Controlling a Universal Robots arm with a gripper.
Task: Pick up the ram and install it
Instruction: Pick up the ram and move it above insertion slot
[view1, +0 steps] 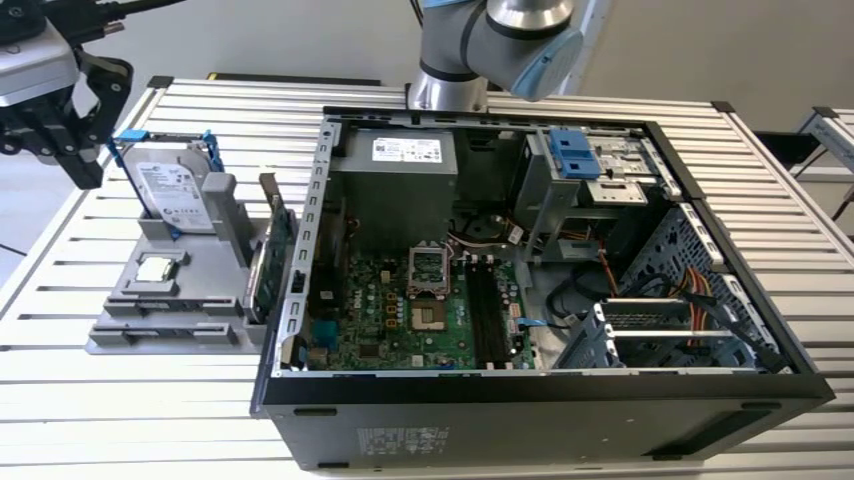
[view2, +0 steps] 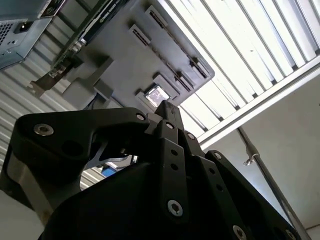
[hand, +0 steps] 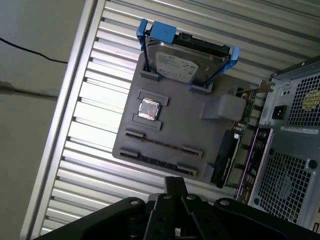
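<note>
The ram (hand: 161, 144) is a thin narrow stick lying in a slot of the grey holder (hand: 185, 130), between the small silver chip (hand: 149, 109) and the holder's edge. My gripper (hand: 175, 184) hangs well above the holder, its black fingers closed together with nothing between them. In the exterior view the gripper (view1: 83, 170) is at the far left, above the table beside the hard drive (view1: 174, 190). In the second wrist view the gripper (view2: 167, 107) points down toward the holder (view2: 125, 60). The open computer case (view1: 534, 395) shows the motherboard's long black memory slots (view1: 487, 312).
On the holder, a silver hard drive with blue rails (hand: 187, 62) leans upright and a green card (view1: 271, 255) stands on edge next to the case wall. The arm's base (view1: 447, 85) rises behind the case. The slatted table (view1: 120, 400) ends close to the exterior view's left.
</note>
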